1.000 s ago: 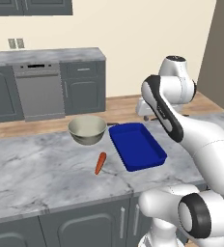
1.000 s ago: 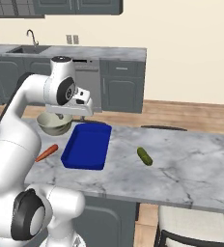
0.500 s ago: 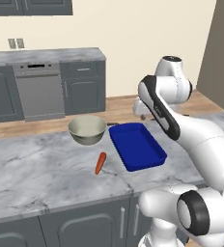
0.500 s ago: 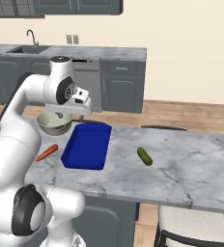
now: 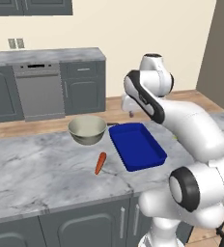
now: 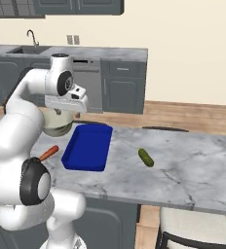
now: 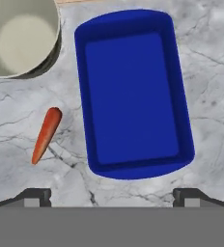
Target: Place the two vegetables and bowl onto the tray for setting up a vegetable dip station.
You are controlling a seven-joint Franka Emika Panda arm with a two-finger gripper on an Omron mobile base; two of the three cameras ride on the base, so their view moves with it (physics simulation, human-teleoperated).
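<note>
Here you have a grey-veined marble island counter (image 5: 32, 178) with dark grey cabinet fronts below it, and behind it a wood floor, a back run of grey cabinets with a steel dishwasher (image 5: 38, 90), and a cream wall. In the right base view a sink tap (image 6: 31, 36) stands at the far left of that back counter.

On the island you can count one shallow rectangular deep-blue tray (image 5: 115, 136), with nothing inside it; one round silvery metal bowl (image 5: 87, 130) with a pale inside, just left of the tray's far end; one small tapered orange carrot (image 5: 100, 163), lying near-left of the tray and apart from it; and one small oblong dark green cucumber (image 6: 145, 157), lying well to the right of the tray.

In the right base view the arm covers part of the bowl, and the hand view cuts the bowl off at its top-left corner.

The two-finger gripper (image 7: 112, 195) hangs above the tray's near end. Its dark fingertips (image 7: 36, 195) stand spread wide apart and hold nothing.
</note>
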